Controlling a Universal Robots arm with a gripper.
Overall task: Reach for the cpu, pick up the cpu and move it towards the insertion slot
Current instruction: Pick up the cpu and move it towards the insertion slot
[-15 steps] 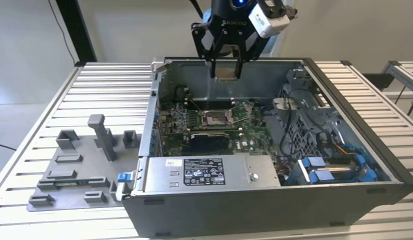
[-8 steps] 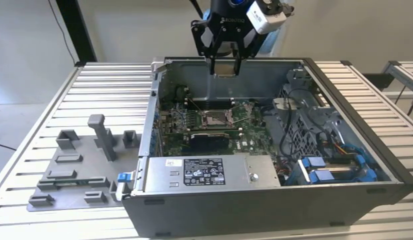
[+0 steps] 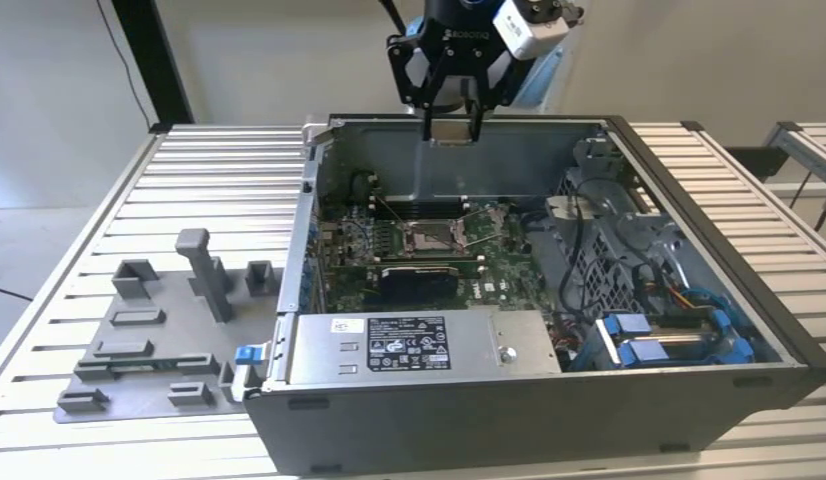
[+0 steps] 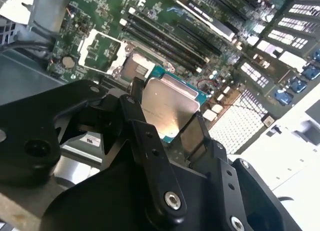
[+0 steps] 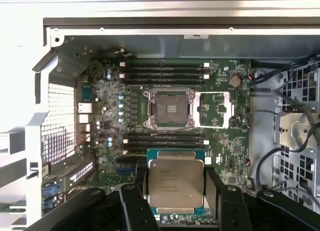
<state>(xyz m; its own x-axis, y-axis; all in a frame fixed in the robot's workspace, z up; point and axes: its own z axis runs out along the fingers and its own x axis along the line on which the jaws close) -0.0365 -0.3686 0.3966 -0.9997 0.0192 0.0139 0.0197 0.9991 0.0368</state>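
My gripper (image 3: 451, 128) hangs over the back part of the open computer case, shut on the cpu (image 3: 451, 133), a small silvery square plate held by its two opposite edges. In both wrist views the cpu (image 5: 176, 183) (image 4: 167, 108) lies flat between the black fingers (image 5: 141, 188), its metal top facing the first wrist camera. The insertion slot (image 3: 437, 236) is the square socket with a silver frame in the middle of the green motherboard. Its centre (image 5: 169, 108) is bare and its metal cover plate (image 5: 212, 109) is flipped open beside it. The cpu is well above the slot and offset from it.
Grey case walls (image 3: 313, 190) ring the motherboard. A power supply box (image 3: 413, 345) fills the case's near side, and cables and blue drive brackets (image 3: 653, 340) fill the exterior view's right. A grey plastic tray (image 3: 160, 340) with posts lies outside on the exterior view's left. Memory slots (image 5: 162, 70) flank the socket.
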